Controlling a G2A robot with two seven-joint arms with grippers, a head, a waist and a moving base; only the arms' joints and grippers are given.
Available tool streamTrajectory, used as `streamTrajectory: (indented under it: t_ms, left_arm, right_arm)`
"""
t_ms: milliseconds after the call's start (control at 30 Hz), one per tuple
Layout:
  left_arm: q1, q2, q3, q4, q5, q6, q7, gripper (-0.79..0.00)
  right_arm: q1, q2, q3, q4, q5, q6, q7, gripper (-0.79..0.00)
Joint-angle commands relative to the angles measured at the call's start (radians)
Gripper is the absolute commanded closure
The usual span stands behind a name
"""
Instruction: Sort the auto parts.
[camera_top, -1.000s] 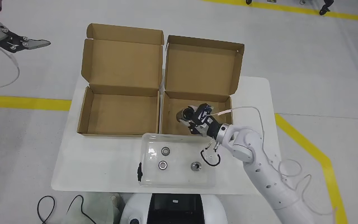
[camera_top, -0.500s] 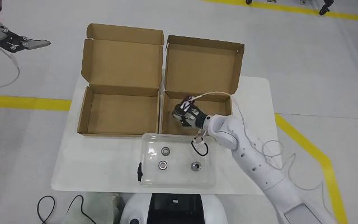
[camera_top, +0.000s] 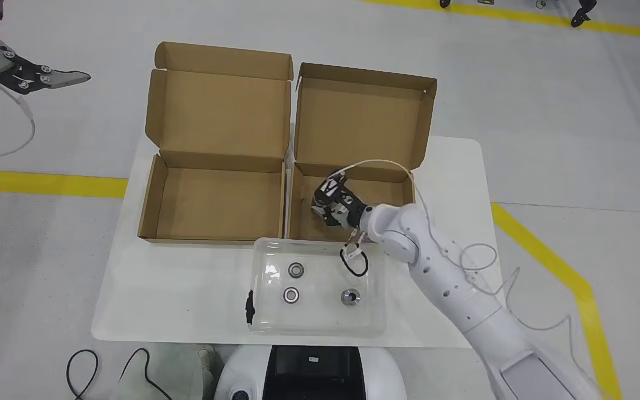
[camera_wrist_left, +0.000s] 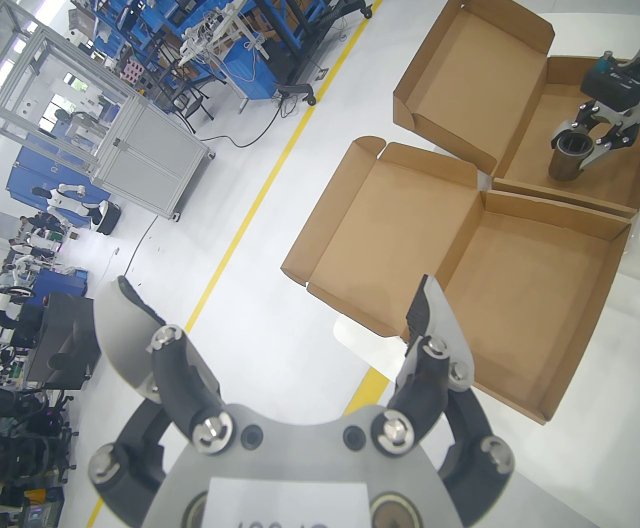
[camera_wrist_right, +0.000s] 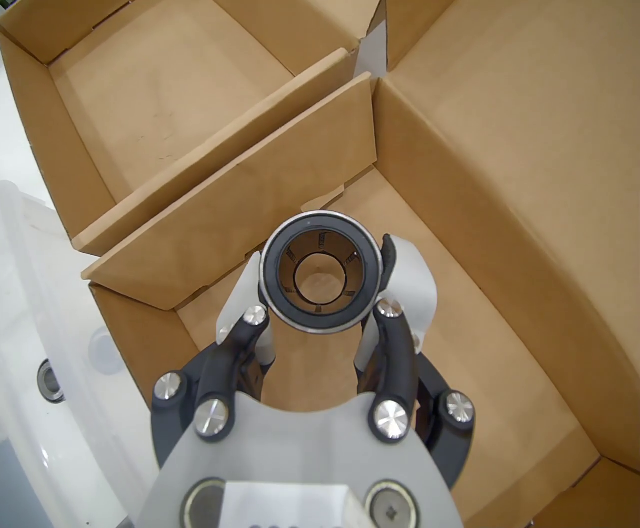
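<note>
While the left gripper (camera_wrist_left: 272, 300) hangs well off the table's (camera_top: 450, 200) left side, jaws spread wide and holding nothing, it seems parked there to keep out of the other arm's way. Next comes the left box (camera_top: 215, 205), lid folded back, set wall to wall with the right box (camera_top: 395, 195), probably so that each kind of part gets its own box. Just in front of both sits the clear bin (camera_top: 375, 318), the supply, with two rings (camera_top: 296, 269) and a rounder part (camera_top: 350, 296) lying apart on its floor. Inside the right box, near its left wall, the right gripper (camera_wrist_right: 325, 275) is clamped on a sleeve (camera_wrist_right: 322, 220), one finger on each side of the barrel. The sleeve is upright with its bore facing up, a hold that would let it stand on its end when let go. Whether its base already touches the cardboard I cannot tell. By this reading the step in hand is the set-down, with the bin's three parts yet to be sorted.
</note>
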Motion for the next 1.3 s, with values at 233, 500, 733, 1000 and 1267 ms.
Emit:
streamTrajectory:
  t_ms: [233,500,733,1000,1267]
  left_arm:
    - [0.000,0.000,0.000,0.000,0.000,0.000,0.000,-0.785]
    - [0.000,0.000,0.000,0.000,0.000,0.000,0.000,-0.785]
    - [0.000,0.000,0.000,0.000,0.000,0.000,0.000,-0.785]
    - [0.000,0.000,0.000,0.000,0.000,0.000,0.000,-0.785]
    - [0.000,0.000,0.000,0.000,0.000,0.000,0.000,-0.785]
  right_arm:
    - [0.008,-0.011,-0.011,0.015,-0.013,0.022,0.025,-0.246]
    - [0.004,-0.014,-0.005,0.031,-0.021,0.025,0.021,-0.308]
    - [-0.013,-0.010,0.012,0.016,-0.031,0.020,0.017,-0.465]
    - [-0.043,0.001,0.045,-0.052,-0.058,0.008,0.003,-0.557]
    - [-0.125,0.034,0.102,-0.279,-0.143,-0.057,0.043,-0.548]
